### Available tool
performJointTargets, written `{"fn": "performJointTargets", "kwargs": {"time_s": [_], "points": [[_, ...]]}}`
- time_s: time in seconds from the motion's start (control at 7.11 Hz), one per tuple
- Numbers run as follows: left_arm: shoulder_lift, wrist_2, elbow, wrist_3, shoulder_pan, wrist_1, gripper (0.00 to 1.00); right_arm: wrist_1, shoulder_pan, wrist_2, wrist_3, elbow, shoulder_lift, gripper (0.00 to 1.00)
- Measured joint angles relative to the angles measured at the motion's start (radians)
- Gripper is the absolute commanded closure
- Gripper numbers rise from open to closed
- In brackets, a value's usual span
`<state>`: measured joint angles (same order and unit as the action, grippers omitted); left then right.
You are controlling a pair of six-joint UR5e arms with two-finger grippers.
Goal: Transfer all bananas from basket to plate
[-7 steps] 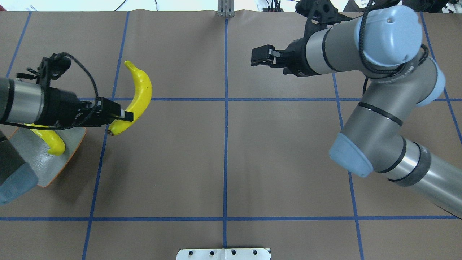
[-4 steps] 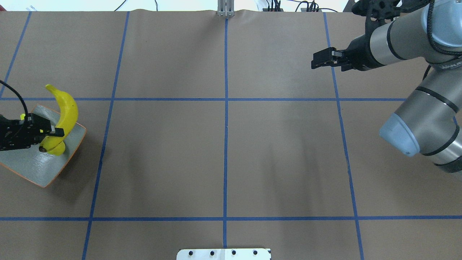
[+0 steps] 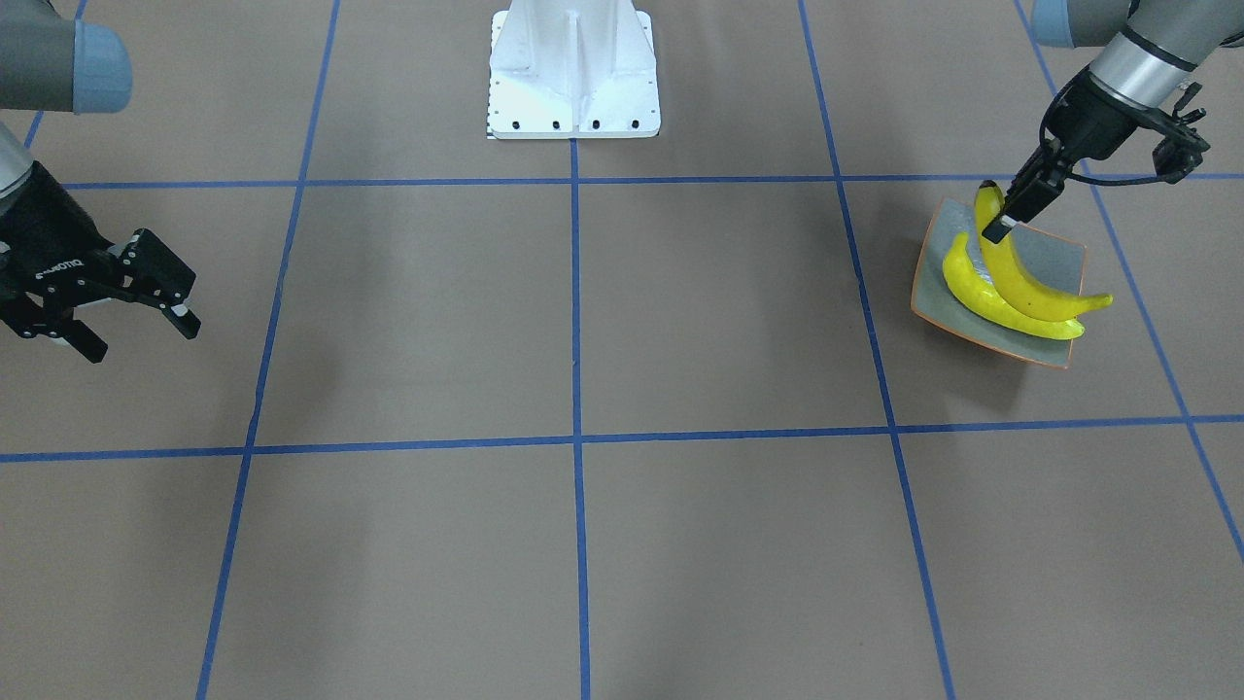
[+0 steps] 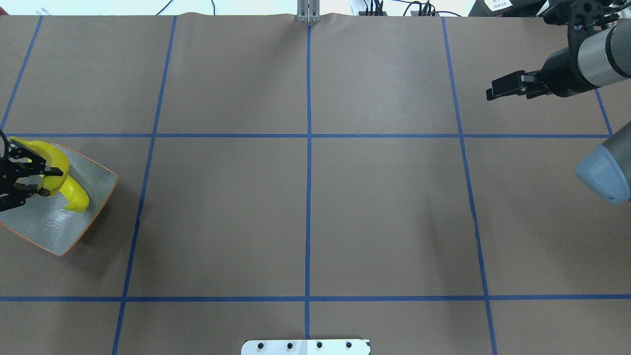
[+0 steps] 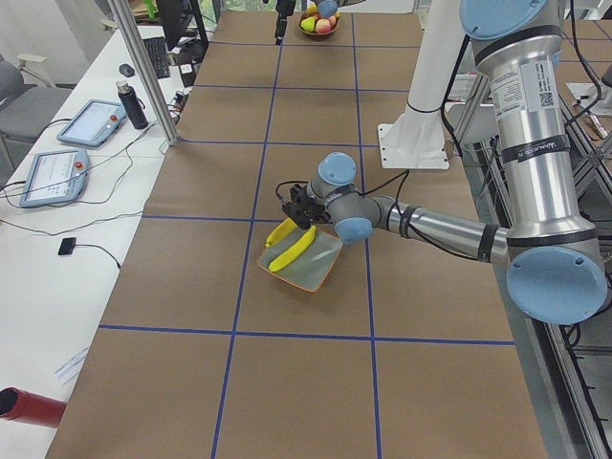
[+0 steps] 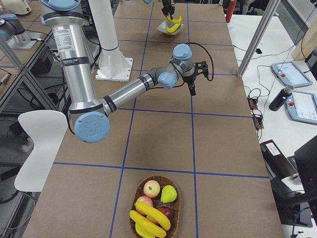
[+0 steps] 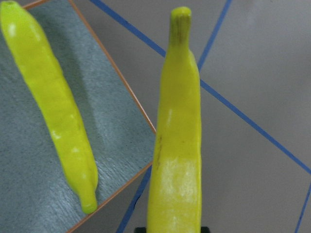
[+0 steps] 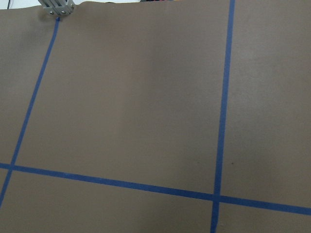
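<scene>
In the last second my left arm has swung the second banana [image 3: 1019, 284] back over the glossy, upturned plate [image 3: 1054, 258] at nine o'clock overhead. My left jaws clamp its dark-tipped end, and it hangs clear of the first banana [image 3: 960, 274]. Three smooth, curved bananas [image 6: 151, 218] wait in the woven basket [image 6: 177, 206]. My right jaws hang wide, empty.

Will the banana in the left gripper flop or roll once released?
Probably stiff: the banana holds its curve though the left gripper pinches one end. Its curve should resist rolling; glossy skin may slide on the plate.
</scene>
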<state>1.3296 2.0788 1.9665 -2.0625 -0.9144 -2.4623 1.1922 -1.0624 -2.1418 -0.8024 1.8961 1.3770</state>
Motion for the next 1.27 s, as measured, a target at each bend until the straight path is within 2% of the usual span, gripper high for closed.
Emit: {"fn": "performJointTargets", "kwargs": {"time_s": [0.14, 0.42, 0.84, 0.98, 1.27], "points": [[0.014, -0.011, -0.007, -0.026, 0.01, 0.02, 0.66, -0.001, -0.006, -0.002, 0.008, 0.0, 0.006, 0.0], [0.076, -0.017, -0.04, -0.034, 0.028, 0.054, 0.53, -0.002, -0.01, -0.001, 0.012, 0.003, 0.015, 0.0], [0.065, -0.019, -0.057, 0.025, 0.04, 0.061, 0.52, -0.002, -0.017, -0.002, 0.012, 0.003, 0.017, 0.0], [0.053, -0.019, -0.058, 0.036, 0.041, 0.061, 0.01, -0.002, -0.018, -0.003, 0.012, 0.003, 0.017, 0.0], [0.041, -0.014, -0.056, 0.06, 0.041, 0.06, 0.0, -0.002, -0.02, -0.003, 0.013, 0.003, 0.018, 0.0]]}}
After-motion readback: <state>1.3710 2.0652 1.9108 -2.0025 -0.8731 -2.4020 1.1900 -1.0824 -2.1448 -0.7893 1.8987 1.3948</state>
